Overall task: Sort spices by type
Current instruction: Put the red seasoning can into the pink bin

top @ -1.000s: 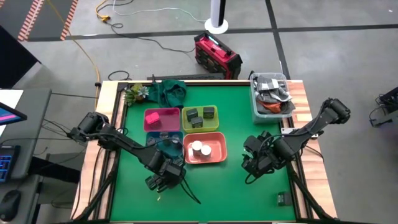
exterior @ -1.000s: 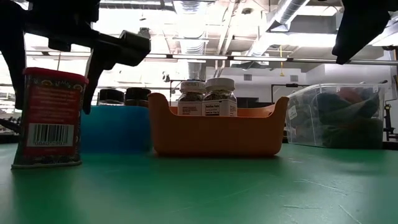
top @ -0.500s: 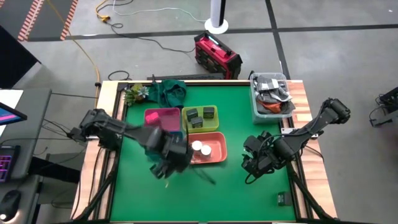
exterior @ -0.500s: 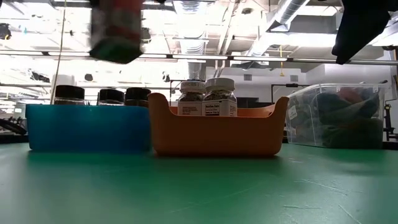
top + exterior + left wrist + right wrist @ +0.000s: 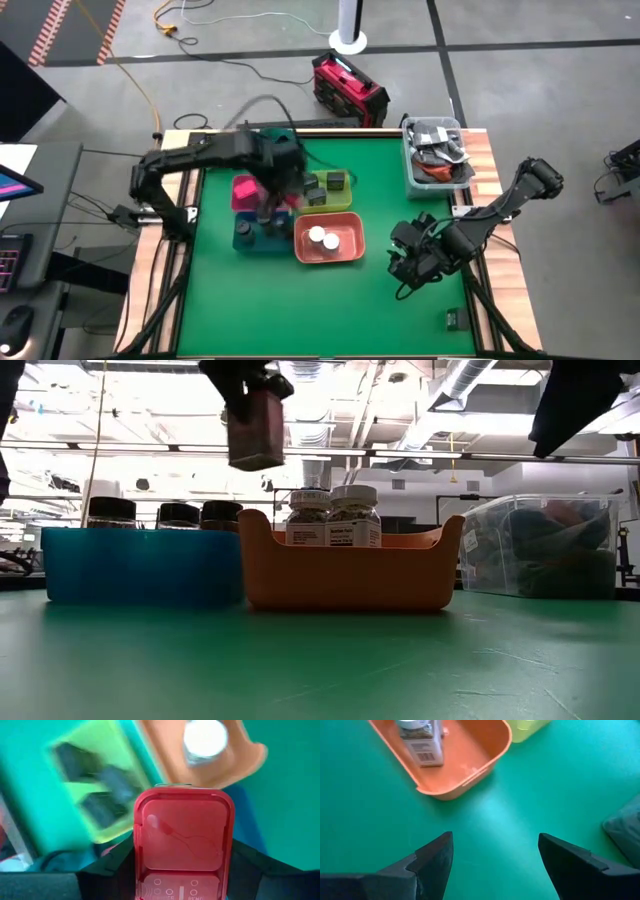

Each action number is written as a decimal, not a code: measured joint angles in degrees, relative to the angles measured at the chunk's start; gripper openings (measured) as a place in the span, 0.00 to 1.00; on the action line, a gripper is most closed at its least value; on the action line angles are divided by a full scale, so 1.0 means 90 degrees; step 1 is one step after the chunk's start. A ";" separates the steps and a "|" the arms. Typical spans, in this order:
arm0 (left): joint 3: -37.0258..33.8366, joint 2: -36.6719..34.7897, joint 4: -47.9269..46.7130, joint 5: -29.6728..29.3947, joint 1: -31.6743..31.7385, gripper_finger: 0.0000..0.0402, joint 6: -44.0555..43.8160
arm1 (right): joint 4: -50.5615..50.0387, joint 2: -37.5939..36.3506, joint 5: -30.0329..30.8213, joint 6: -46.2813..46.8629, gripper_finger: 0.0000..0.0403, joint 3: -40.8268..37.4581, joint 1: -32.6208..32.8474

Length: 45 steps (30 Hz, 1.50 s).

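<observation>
My left gripper is shut on a red-pink square spice tin and holds it high over the bins, above where the pink bin meets the yellow-green bin. Dark grey square jars stand in the yellow-green bin. White-topped round jars stand in the orange bin. Dark-lidded round jars stand in the blue bin. My right gripper hangs open over bare mat to the right of the orange bin. My left gripper pinches the red-pink tin between its two fingers, one on each side wall just below the lid. The fingers come from above, pointing down. The tin is lifted clear of table and bins and hangs roughly upright, slightly tilted, below the gripper.
A clear tub of dark clutter sits at the far right corner. A dark green cloth and a small plant lie at the far edge behind the pink bin. Bare green mat spreads along the near side.
My left gripper has lifted the tin off the mat at the near left, where it stood upright, and carried it up and toward the far edge, over the blue bin to above the pink and yellow-green bins. It has stayed shut on the tin throughout.
</observation>
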 joint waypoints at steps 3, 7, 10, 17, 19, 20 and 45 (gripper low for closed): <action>0.0017 -0.0213 0.0033 -0.0112 0.0559 0.52 -0.0051 | 0.0118 0.0000 0.0085 -0.0135 0.79 0.0000 -0.0006; 0.0012 -0.0256 0.0081 -0.0287 0.1362 0.55 -0.0212 | 0.0250 0.0000 0.0178 -0.0358 0.79 0.0002 -0.0034; 0.0008 -0.0261 0.0089 -0.0239 0.1800 0.56 -0.0240 | 0.0411 0.0000 0.0385 -0.0522 0.79 0.0002 -0.0035; -0.0203 -0.0211 0.0428 -0.0026 0.2442 0.53 -0.0371 | 0.0458 0.0000 0.0490 -0.0556 0.79 0.0002 0.0020; -0.0506 -0.0218 0.0680 0.0038 0.2494 0.54 -0.0429 | 0.0442 0.0000 0.0596 -0.0566 0.79 0.0002 0.0063; -0.0673 -0.0217 0.0732 0.0039 0.2506 0.54 -0.0432 | 0.0442 0.0000 0.0642 -0.0564 0.79 0.0002 0.0085; -0.4282 -0.0208 0.2902 0.0175 0.2622 0.57 -0.0369 | 0.0428 0.0000 0.0754 -0.0807 0.79 0.0002 0.0110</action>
